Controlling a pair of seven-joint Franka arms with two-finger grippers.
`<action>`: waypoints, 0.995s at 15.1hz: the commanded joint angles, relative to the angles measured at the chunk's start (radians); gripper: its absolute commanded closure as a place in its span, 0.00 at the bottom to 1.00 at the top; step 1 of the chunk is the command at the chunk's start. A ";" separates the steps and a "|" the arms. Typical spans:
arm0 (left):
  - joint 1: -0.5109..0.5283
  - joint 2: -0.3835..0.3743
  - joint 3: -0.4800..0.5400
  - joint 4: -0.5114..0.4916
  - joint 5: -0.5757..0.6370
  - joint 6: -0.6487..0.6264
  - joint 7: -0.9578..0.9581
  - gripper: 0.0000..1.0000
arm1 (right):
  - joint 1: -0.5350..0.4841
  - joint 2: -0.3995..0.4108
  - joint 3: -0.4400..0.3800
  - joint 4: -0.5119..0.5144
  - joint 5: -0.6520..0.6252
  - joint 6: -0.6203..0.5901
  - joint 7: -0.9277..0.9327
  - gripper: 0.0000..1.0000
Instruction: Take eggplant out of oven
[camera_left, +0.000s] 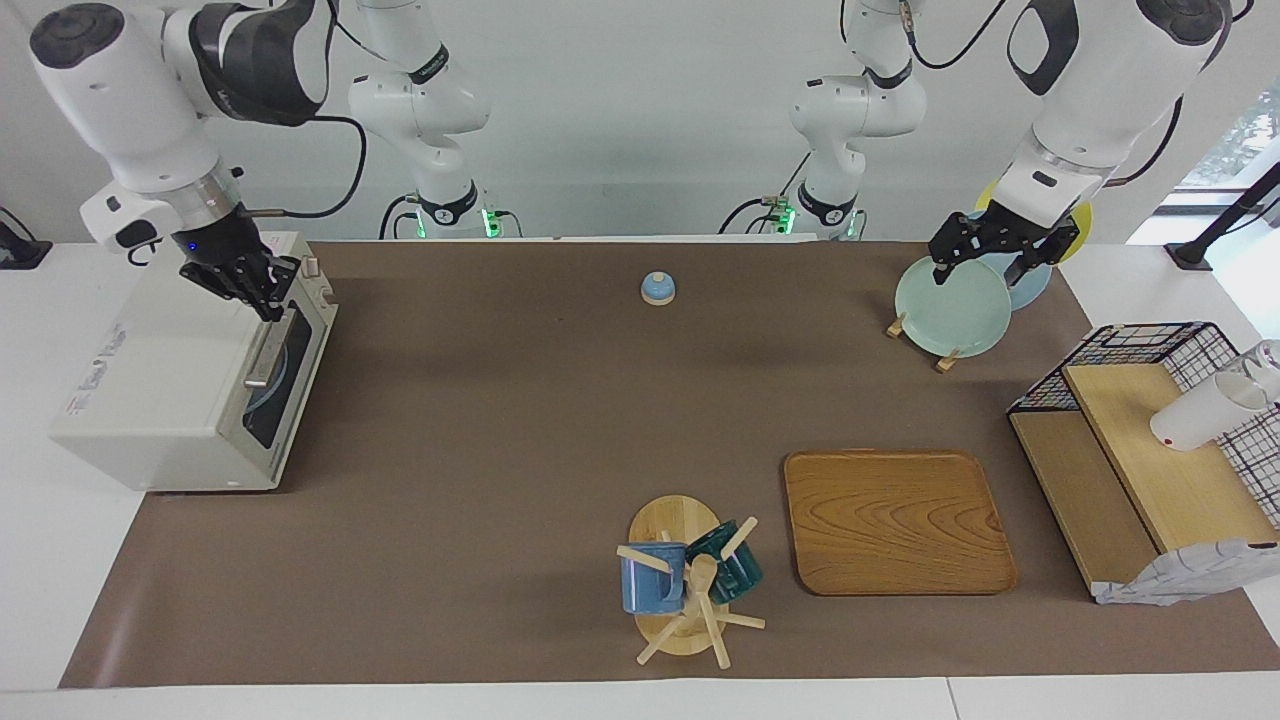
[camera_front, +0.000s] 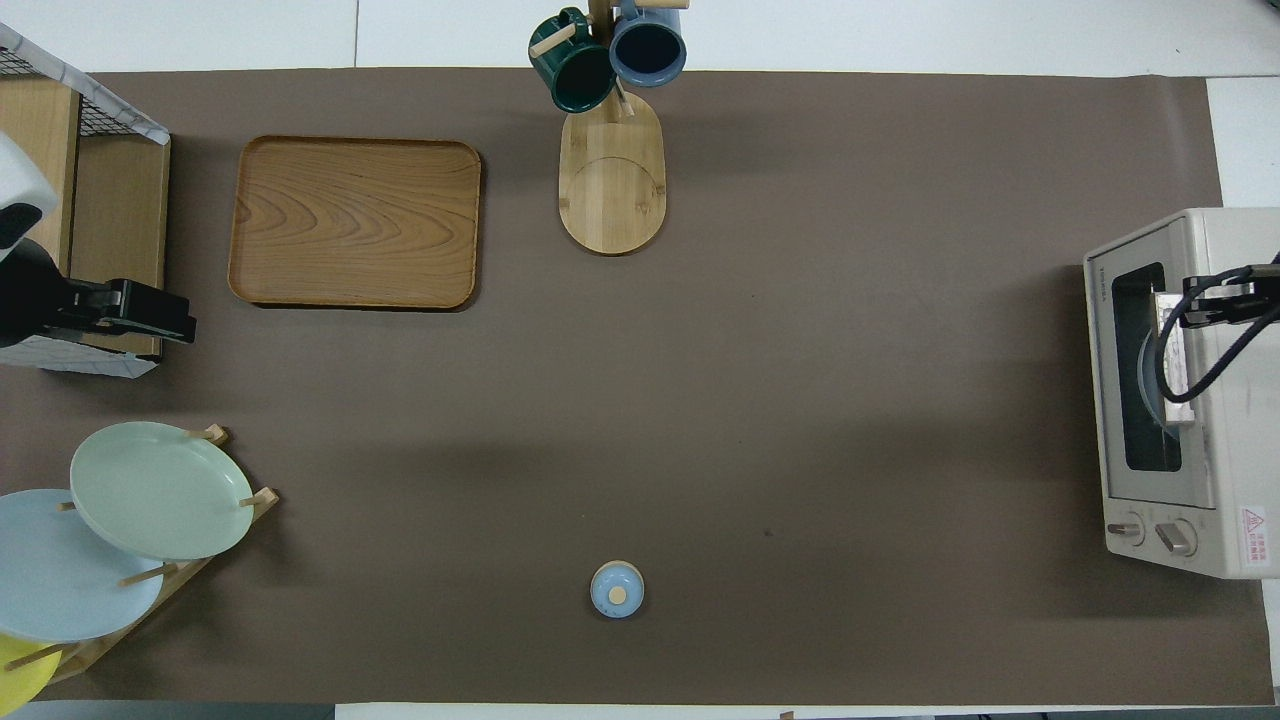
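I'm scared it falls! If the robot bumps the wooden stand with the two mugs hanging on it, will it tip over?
Probably not easily: the mug stand sits on a broad, flat wooden base. Still, both mugs hang high on thin pegs, so a hard bump might rock it. The mugs look glazed, so likely breakable if they slip off.

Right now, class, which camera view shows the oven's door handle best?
The facing view: the oven shows its door slantwise, with the handle as a bar standing off the glass. The overhead view shows the handle only from above, partly covered by the right arm's cable.
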 joint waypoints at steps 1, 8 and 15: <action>0.006 -0.015 -0.003 -0.006 0.013 0.001 0.002 0.00 | -0.004 0.005 -0.003 -0.064 -0.078 0.049 0.030 1.00; 0.006 -0.015 -0.003 -0.006 0.013 0.001 0.002 0.00 | -0.033 0.005 -0.003 -0.153 -0.151 0.068 -0.029 1.00; 0.006 -0.015 -0.003 -0.006 0.012 0.001 0.002 0.00 | -0.018 0.035 0.000 -0.231 -0.143 0.253 -0.010 1.00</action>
